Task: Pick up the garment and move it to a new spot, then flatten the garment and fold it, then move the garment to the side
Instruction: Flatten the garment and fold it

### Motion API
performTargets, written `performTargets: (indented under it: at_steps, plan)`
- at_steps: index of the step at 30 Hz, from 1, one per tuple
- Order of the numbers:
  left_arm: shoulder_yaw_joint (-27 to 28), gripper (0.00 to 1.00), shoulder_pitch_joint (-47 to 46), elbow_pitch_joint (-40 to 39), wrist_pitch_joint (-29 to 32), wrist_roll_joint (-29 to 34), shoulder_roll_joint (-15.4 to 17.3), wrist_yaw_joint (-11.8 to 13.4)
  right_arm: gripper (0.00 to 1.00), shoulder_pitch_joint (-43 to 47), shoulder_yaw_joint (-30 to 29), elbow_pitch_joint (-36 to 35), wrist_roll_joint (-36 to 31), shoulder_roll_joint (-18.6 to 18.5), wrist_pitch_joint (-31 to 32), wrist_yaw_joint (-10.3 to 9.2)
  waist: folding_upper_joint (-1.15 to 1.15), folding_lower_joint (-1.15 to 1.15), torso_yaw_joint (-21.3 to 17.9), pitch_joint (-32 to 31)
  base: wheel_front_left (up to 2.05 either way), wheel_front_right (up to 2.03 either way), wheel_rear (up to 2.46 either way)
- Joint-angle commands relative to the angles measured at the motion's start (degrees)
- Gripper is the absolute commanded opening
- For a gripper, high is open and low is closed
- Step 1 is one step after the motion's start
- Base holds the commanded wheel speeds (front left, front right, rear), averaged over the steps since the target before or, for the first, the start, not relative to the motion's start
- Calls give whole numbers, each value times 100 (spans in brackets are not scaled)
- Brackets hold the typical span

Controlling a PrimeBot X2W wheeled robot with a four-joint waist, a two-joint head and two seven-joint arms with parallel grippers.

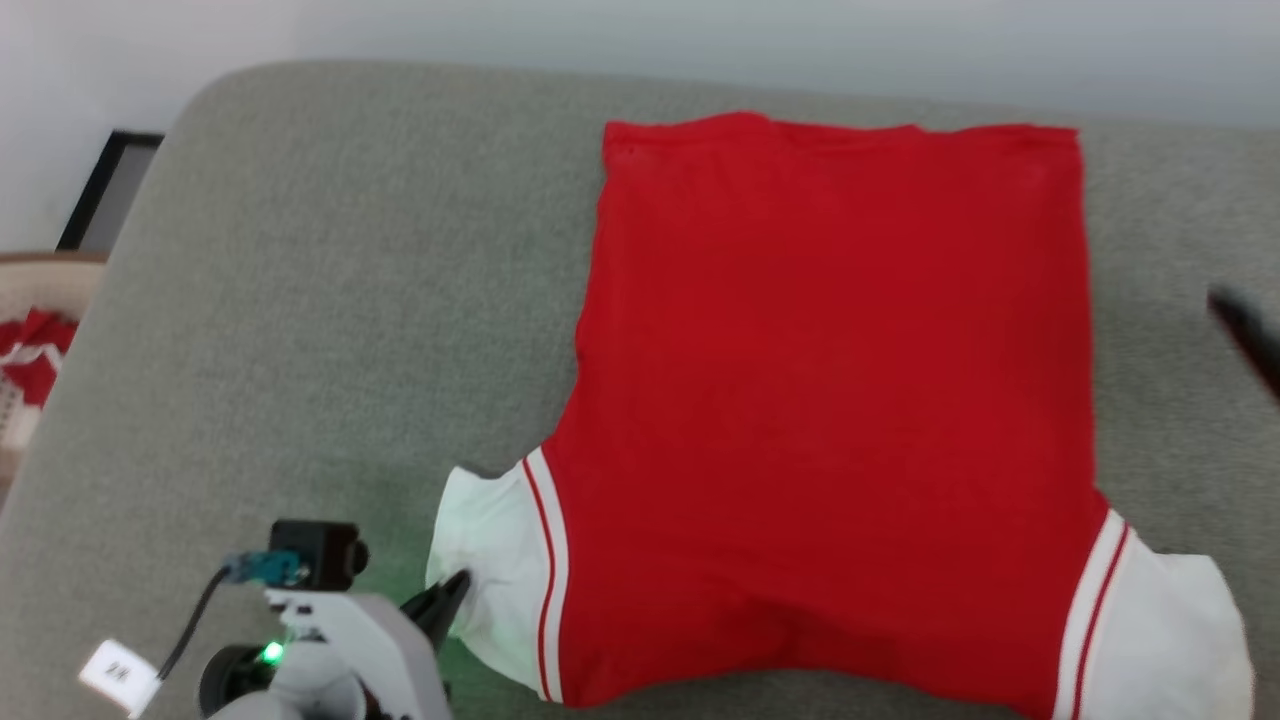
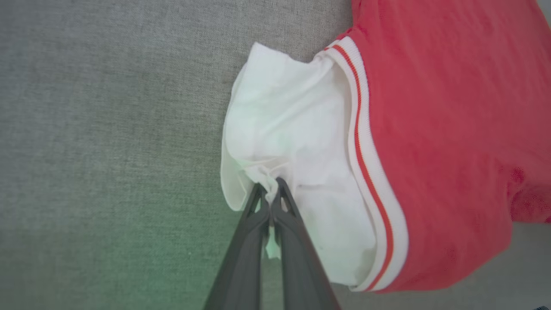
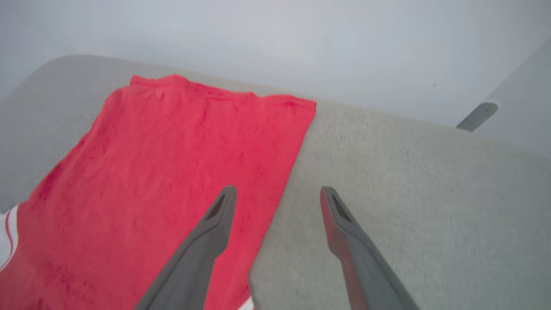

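- The garment (image 1: 830, 400) lies spread out on the grey cushion (image 1: 350, 300), its straight hem at the far side and both white sleeves nearest me.
- The red body lies mostly smooth. I can read no print, logo or label on it. The only markings are thin red-and-white stripes at the sleeve seams.
- My left gripper (image 2: 270, 189) has its fingers pressed together on a bunched fold of the left sleeve (image 2: 292, 129), which is rumpled and puffed up around the pinch.
- My right gripper (image 3: 279, 193) has its fingers spread wide with nothing between them. In the right wrist view one finger shows against the red cloth and the other against the grey, with the garment's right edge between them.
- The right sleeve (image 1: 1170, 630) lies loose on the cushion.
- A small white tag (image 1: 118, 675) hangs by my left wrist. Its marks are too blurred to read.
- A green light (image 1: 272, 653) glows on that wrist.
- A basket (image 1: 30, 350) with red and white cloth sits beyond the cushion's left edge.
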Motion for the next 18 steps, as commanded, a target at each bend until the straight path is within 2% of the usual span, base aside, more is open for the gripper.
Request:
performTargets:
  at_steps: [1, 9, 14, 18]
  plan:
    - [-7, 0, -77, 29, 12, 50, -39, -21, 100, -178, 81, 126, -70, -12, -111, -4, 0, 0, 169, 211, 0, 0, 0]
    - [-242, 0, -670, 284, 101, 253, -554, -340, 100, -2183, 647, 2626, -670, -309, -1141, -4, 0, 0, 741, 797, 0, 0, 0]
    - [-364, 0, -960, 539, 112, 339, -863, -552, 100, -3082, 846, 4156, -975, -472, -1217, -4, 0, 0, 1075, 1086, 0, 0, 0]
    - [-444, 0, -1122, 764, 101, 377, -1067, -703, 100, -3545, 855, 5078, -1206, -505, -1232, -4, 0, 0, 1293, 1227, 0, 0, 0]
